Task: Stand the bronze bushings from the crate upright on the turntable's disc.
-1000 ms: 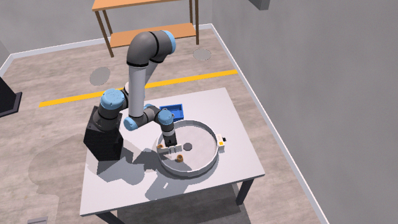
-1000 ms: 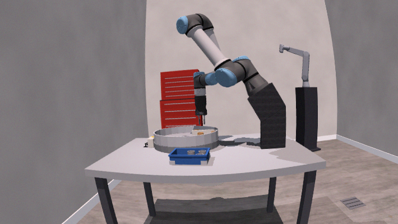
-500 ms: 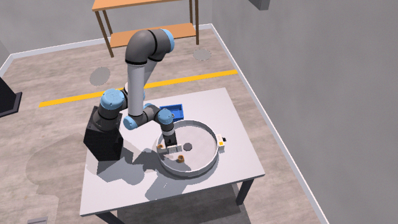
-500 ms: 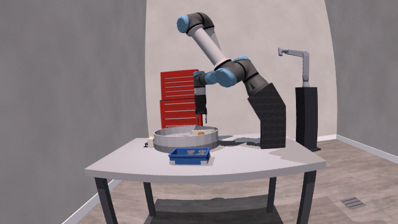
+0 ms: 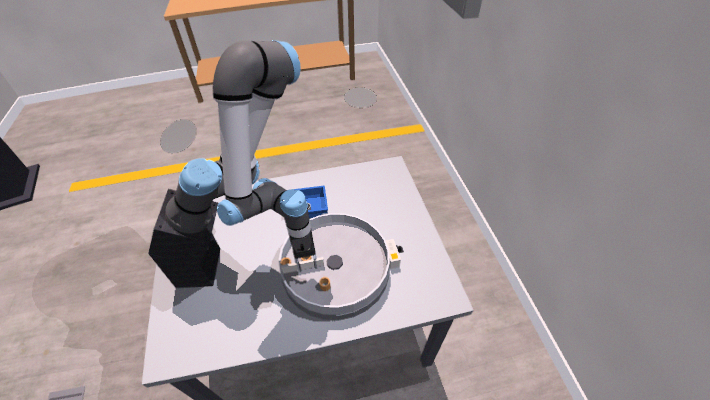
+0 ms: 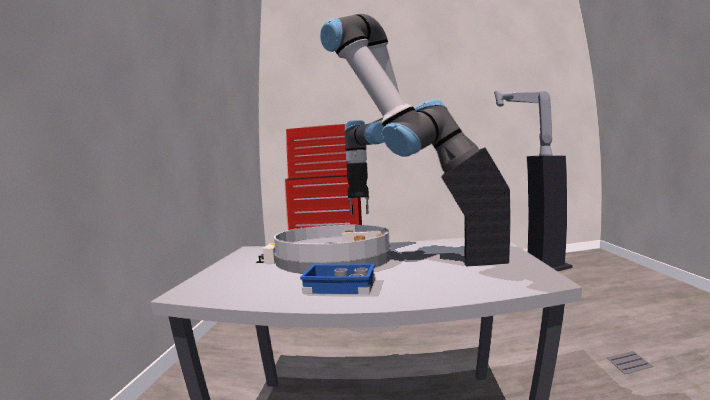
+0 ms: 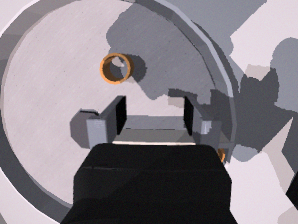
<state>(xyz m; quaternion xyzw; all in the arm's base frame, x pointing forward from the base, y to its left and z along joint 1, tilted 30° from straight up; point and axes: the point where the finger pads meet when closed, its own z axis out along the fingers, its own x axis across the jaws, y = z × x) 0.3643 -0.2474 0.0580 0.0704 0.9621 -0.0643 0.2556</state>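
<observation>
From where I stand, the top view shows a round dark hub on the pale round disc. An orange-brown bronze sleeve stands near the hub, well clear of it. Two further bronze sleeves lie to the hub's arm-base side, by a pale straight bar; their footing cannot be verified.

Exterior view: the black two-finger gripper hangs above the disc, jaws fully open, nothing held. Beyond the disc's rim from the hub, grey steel sleeves sit in the blue rectangular crate; no bronze is discernible there.

Wrist view: the sleeve near the hub is upright, open end up. Assessment: rigid, fairly heavy for its size, possibly slick; grip opposite outer walls squarely, as an off-centre pinch could tip it.

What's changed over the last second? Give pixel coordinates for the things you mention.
The tool (image 5: 308,269) (image 6: 359,212) (image 7: 155,107) opened and rose slightly; no release is visible. In the top view, the bronze bushing (image 5: 324,289) (image 7: 102,69) beyond it drifted slightly right. The crate (image 5: 318,199) (image 6: 335,286) and its steel bushings (image 6: 341,273) stayed put.
</observation>
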